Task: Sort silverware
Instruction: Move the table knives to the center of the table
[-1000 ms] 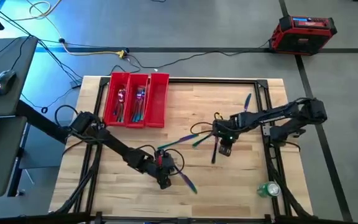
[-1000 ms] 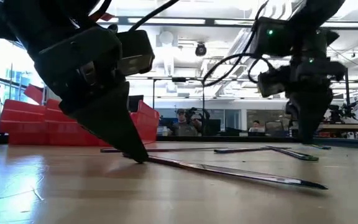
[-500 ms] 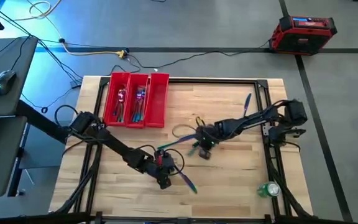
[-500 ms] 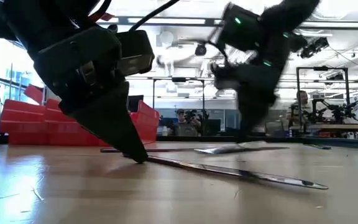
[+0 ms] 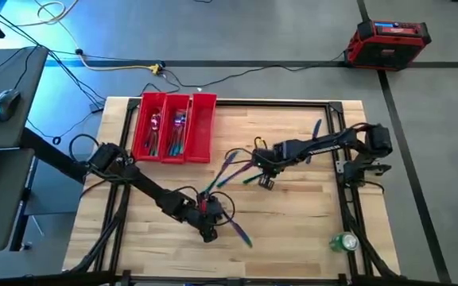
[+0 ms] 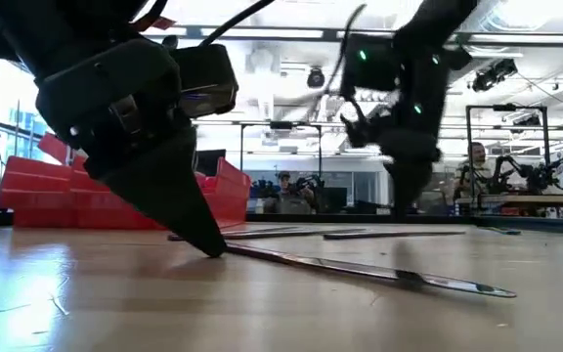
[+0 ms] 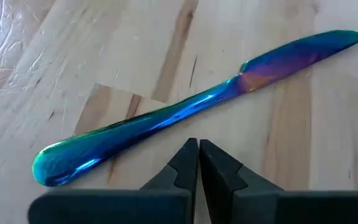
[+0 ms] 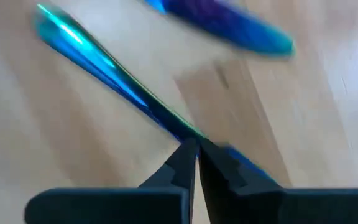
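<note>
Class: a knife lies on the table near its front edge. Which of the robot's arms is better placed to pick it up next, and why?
Left. The left gripper, jaws shut, sits right beside the knife; the right gripper is among other pieces mid-table.

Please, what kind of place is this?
Probably a robotics lab or workshop: a framed wooden table, loose cables on the grey floor, and open workbenches with equipment behind.

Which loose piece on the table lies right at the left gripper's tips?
The knife near the table's front edge, right by the shut left gripper; the other loose pieces lie mid-table by the right gripper.
</note>
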`<act>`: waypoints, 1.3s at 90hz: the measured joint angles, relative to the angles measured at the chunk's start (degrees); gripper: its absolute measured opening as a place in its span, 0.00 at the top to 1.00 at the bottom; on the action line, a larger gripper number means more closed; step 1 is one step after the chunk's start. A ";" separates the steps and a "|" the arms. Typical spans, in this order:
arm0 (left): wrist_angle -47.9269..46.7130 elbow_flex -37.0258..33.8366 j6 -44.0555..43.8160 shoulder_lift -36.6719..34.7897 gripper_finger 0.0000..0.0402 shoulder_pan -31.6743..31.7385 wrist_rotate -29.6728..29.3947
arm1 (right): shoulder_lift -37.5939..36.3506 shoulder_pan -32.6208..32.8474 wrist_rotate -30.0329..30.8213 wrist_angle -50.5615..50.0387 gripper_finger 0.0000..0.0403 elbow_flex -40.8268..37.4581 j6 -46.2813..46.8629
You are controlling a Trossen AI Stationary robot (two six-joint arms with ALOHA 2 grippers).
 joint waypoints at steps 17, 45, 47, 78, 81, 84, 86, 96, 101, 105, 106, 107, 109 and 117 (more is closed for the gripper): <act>-0.02 0.00 0.16 0.00 1.00 0.00 -0.19 | -0.39 0.84 -0.25 8.35 0.98 -5.11 4.55; 0.00 0.00 0.14 0.00 1.00 0.43 -0.79 | 0.20 4.27 -3.77 23.24 0.98 -2.56 8.09; 0.00 0.00 0.14 0.00 1.00 0.43 -0.84 | 0.06 4.31 -3.08 21.97 0.98 -1.91 8.06; -0.07 -0.02 0.39 0.00 1.00 -0.01 -1.16 | -7.48 -1.93 9.20 -18.34 0.98 0.79 10.45; -0.15 -0.02 0.38 0.00 1.00 -0.05 -1.16 | -8.36 -3.26 9.95 -21.04 0.98 -0.21 11.91; -0.20 -0.02 0.40 0.00 1.00 -0.05 -1.15 | -9.26 -4.61 10.76 -22.85 0.98 -1.50 13.45; -0.24 -0.02 0.40 0.00 1.00 -0.05 -1.14 | -9.71 -5.52 11.07 -23.91 0.98 -2.39 14.40; -0.33 -0.02 0.42 0.00 1.00 -0.11 -1.11 | -11.83 -10.22 11.94 -25.21 0.98 -7.79 17.28; -0.33 -0.02 0.51 0.00 1.00 -0.18 -1.10 | -12.34 -12.27 12.42 -24.92 0.98 -10.49 17.82; -0.34 -0.02 0.52 0.00 1.00 -0.22 -1.15 | -12.37 -13.49 13.31 -24.33 0.99 -12.25 18.46; -0.33 -0.02 0.54 0.00 1.00 -0.22 -1.17 | -12.37 -13.72 13.46 -24.12 0.99 -12.71 18.58; -0.33 -0.02 0.55 0.00 1.00 -0.22 -1.20 | -12.37 -13.93 13.56 -23.88 0.99 -13.13 18.65; -0.35 -0.02 0.55 0.00 1.00 -0.24 -1.18 | -12.37 -14.25 13.60 -23.19 0.99 -13.86 18.62; -0.35 -0.02 0.55 0.00 1.00 -0.22 -1.20 | -12.37 -14.60 12.69 -19.01 1.00 -16.16 17.67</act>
